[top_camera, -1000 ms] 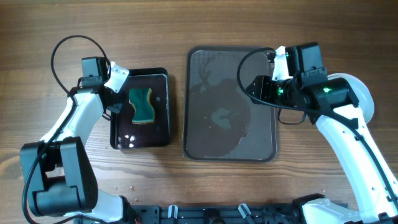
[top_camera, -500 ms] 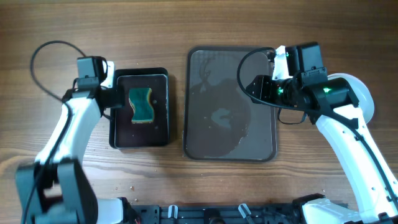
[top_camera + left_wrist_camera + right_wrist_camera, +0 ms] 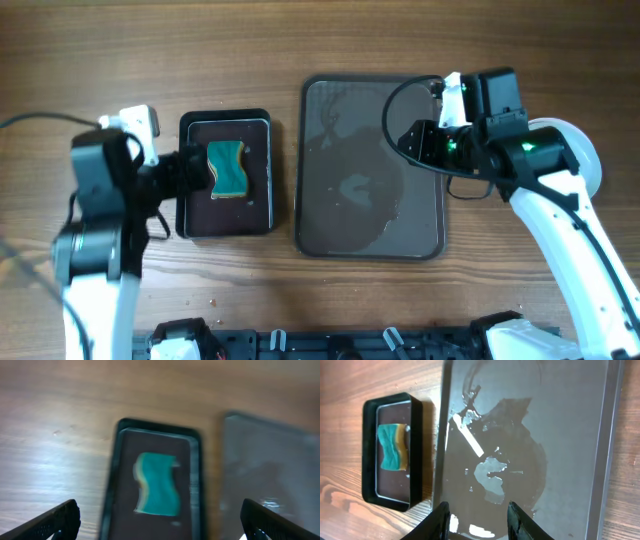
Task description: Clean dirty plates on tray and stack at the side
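The tray (image 3: 425, 225) lies mid-table, wet and streaked, and a white plate shows partly behind my right arm. My right gripper (image 3: 420, 140) hovers over the tray's right part. In the right wrist view the right gripper (image 3: 480, 522) stands open above the tray (image 3: 570, 425), with only wet surface between its fingers. My left gripper (image 3: 190, 170) is at the left edge of the small black tray (image 3: 262, 215). The left wrist view is blurred, and there the left gripper (image 3: 162, 527) is wide open and holds nothing. A teal sponge (image 3: 157, 485) lies ahead of it.
The teal sponge (image 3: 228, 168) rests in the small black tray, left of the big tray; both also show in the right wrist view, the sponge (image 3: 392, 447) inside the black tray (image 3: 417, 450). Bare wooden table surrounds both trays. The arm bases stand along the front edge.
My left gripper has opened wide and its arm has risen. The right arm stays put, its jaws slightly narrower.
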